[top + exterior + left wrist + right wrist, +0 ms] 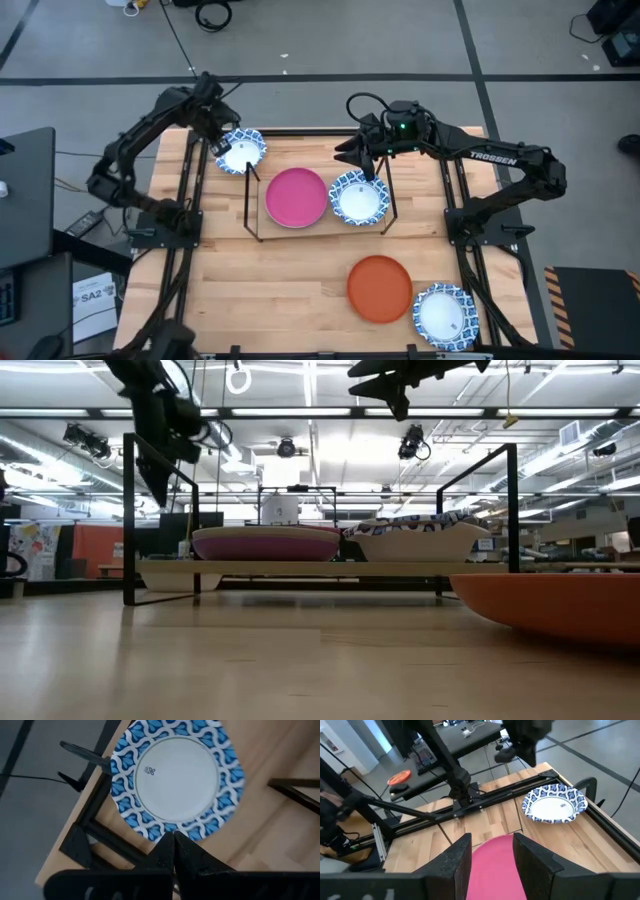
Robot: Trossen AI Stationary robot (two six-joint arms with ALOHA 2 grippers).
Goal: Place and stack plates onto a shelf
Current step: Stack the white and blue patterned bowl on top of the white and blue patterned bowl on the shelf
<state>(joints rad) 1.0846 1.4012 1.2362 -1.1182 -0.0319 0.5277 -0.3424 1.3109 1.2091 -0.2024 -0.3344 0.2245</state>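
Left to right. My left hand [222, 143] hangs over the far-left corner of the counter [280, 290], fingers pressed together, pinching nothing; in the left wrist view the closed tips [173, 851] sit just above the near rim of the blue-and-white plate [241, 152] that lies flat at that corner, just outside the shelf [252, 215]. I judge that plate is the step in hand: to do it well I need to spread the fingers first, come in low at the rim, pinch the edge square, lift level so it clears the shelf's black rod, then set it down on top of a plate already there, centred so the stack doesn't tip.

On the shelf: magenta plate [296, 197] on the left half, patterned plate [358, 197] at the right end, touching or nearly so.

My right hand [362, 153] hovers above the shelf's far right, fingers spread, holding nothing; its wrist view shows the two fingers [454, 862] apart over the magenta plate.

Still on the counter near the front right: orange plate [380, 289] and another patterned one [446, 315], edges overlapping or touching, cannot tell which.
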